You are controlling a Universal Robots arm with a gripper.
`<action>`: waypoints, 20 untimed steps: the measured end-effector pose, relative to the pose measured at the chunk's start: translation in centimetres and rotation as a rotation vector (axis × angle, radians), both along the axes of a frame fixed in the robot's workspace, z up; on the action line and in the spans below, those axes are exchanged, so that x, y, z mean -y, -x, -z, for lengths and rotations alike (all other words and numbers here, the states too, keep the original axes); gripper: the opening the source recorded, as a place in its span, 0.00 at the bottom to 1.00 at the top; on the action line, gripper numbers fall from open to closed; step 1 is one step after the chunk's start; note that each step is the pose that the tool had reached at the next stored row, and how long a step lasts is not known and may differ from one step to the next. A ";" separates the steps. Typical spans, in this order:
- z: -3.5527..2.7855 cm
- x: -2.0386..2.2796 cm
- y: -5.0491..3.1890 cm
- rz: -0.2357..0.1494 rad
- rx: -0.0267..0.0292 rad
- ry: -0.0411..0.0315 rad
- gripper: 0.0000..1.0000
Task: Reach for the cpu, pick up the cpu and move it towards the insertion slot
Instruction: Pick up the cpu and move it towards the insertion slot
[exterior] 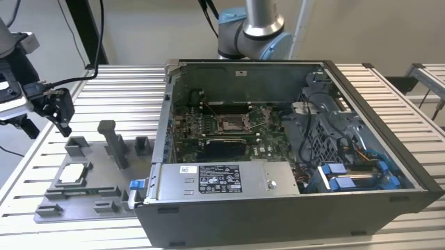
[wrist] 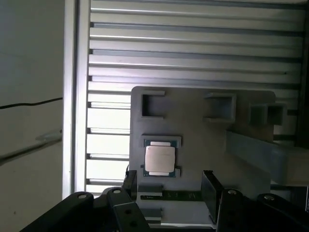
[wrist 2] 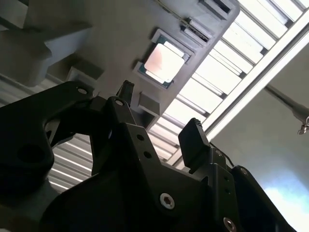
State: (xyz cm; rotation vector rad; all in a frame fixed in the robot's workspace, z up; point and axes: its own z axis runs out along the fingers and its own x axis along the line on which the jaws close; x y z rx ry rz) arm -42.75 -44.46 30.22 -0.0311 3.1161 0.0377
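The cpu (exterior: 73,173) (wrist 2: 164,63) (wrist: 160,158), a small pale silver square chip, lies flat in a recess of the grey fixture plate (exterior: 80,204) on the exterior view's left. My gripper (exterior: 47,129) (wrist 2: 159,116) (wrist: 169,188) hangs above and a little behind the plate, apart from the chip. It is open, its two black fingers (wrist: 210,191) spread wide with nothing between them. The insertion slot (exterior: 230,123), a silver-framed socket, sits on the motherboard inside the opened computer case (exterior: 292,213).
Grey blocks and a tall upright post (exterior: 114,146) rise from the fixture plate near the chip. The case's metal wall (exterior: 165,125) stands between the plate and the socket. Another arm is behind the case. The ribbed table's edge (exterior: 21,172) runs along the exterior view's left.
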 end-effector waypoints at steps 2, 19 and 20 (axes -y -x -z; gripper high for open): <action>0.35 0.00 0.00 0.000 -0.0001 0.0001 1.00; 3.46 -0.01 0.00 0.000 0.0001 0.0000 1.00; 3.64 -0.01 0.01 0.000 0.0000 0.0000 1.00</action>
